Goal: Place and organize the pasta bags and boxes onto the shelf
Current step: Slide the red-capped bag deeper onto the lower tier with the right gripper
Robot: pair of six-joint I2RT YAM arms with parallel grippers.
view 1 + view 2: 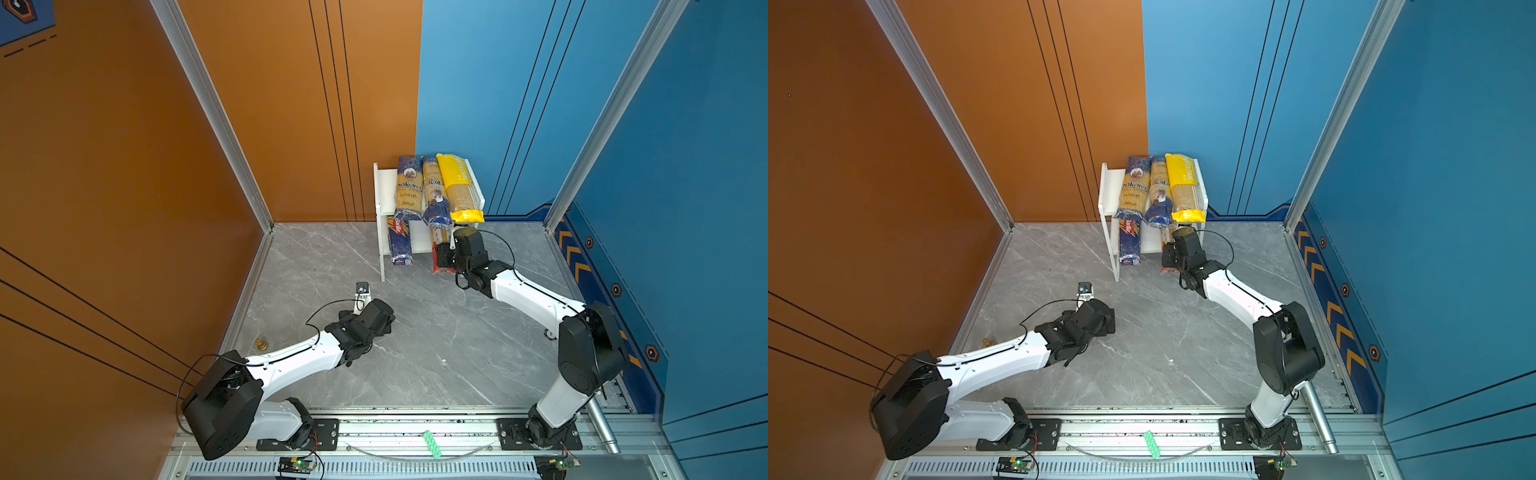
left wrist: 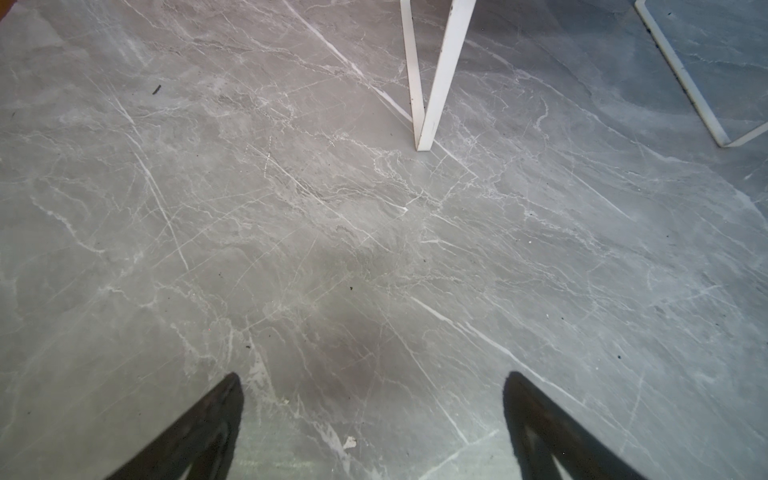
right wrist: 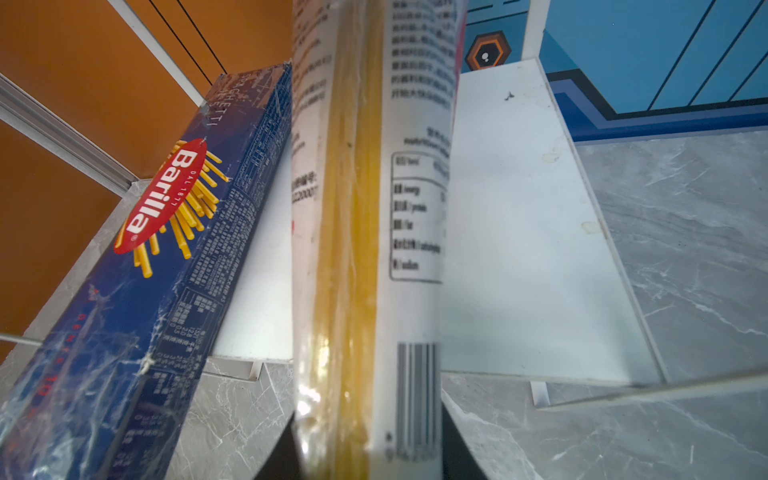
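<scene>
The white shelf (image 1: 384, 195) (image 1: 1108, 187) stands against the back wall. Its top board carries two navy-and-yellow "ankara" packs (image 1: 408, 187) (image 1: 434, 191) and a bright yellow pack (image 1: 459, 183). On the lower board (image 3: 519, 228) lies the dark blue Barilla pack (image 1: 400, 243) (image 3: 158, 232), sticking out over the front. Beside it the clear pack with red ends (image 1: 439, 243) (image 3: 365, 208) reaches lengthwise onto the lower board, and my right gripper (image 1: 442, 253) (image 3: 368, 419) is opening at its near end. My left gripper (image 1: 384, 322) (image 2: 372, 382) hangs open over bare floor, short of a shelf leg (image 2: 436, 83).
Orange wall on the left and blue wall on the right box in the grey marble floor (image 1: 436, 340). A small brass object (image 1: 261, 344) sits by the left wall. A green strip (image 1: 431, 444) and a metal cylinder (image 1: 602, 428) lie at the front rail.
</scene>
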